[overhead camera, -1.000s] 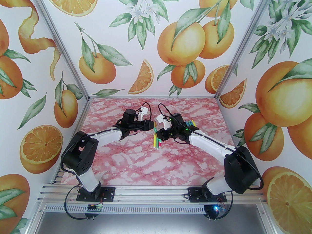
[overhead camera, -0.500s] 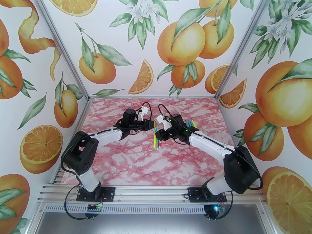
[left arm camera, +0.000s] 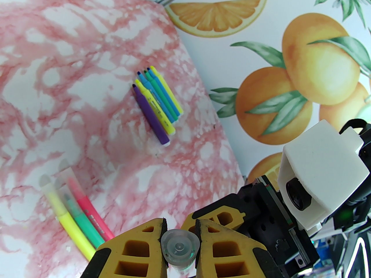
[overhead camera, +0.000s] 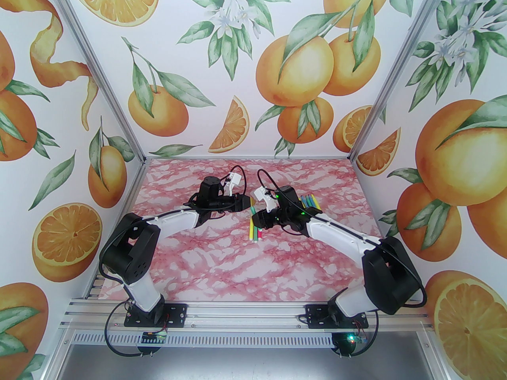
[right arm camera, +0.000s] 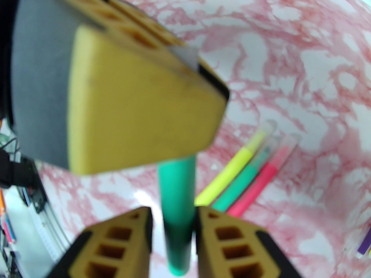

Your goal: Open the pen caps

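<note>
Green-barrelled and thin, a felt-tip pen (right arm camera: 176,184) hangs in the air over the middle of the pink marbled tabletop (overhead camera: 222,267), spanned between the two arms. The left pincer (left arm camera: 180,227) is clenched on the pen's pale, translucent plastic cap (left arm camera: 180,246), seen end-on between its yellow fingers (left arm camera: 145,230). The right pincer (right arm camera: 174,216) straddles the barrel further along. Slim gaps seem to show beside the barrel, so whether those jaws press it or stand slack cannot be told.

Set against the last second, the top view differs little. The right wrist has shifted slightly, the left arm has kept its place, and the pens lying on the tabletop have not moved. The joint between cap and barrel is hidden behind the left finger. As a judgement, the cap is probably still seated and the arms are only now set for the pull apart.

Three capped pens (left arm camera: 81,219), yellow, green and pink, lie side by side near the middle of the tabletop, just below the pincers. A fan of about six uncapped pens (left arm camera: 156,106), in purple, yellow, blue and green with dark bare tips, lies well apart towards the far right corner. By that count the task looks more than half done.

Dark print runs along the pink barrel and along one yellow barrel in the fan. It is too small and blurred to read, and no brand can be made out.
</note>
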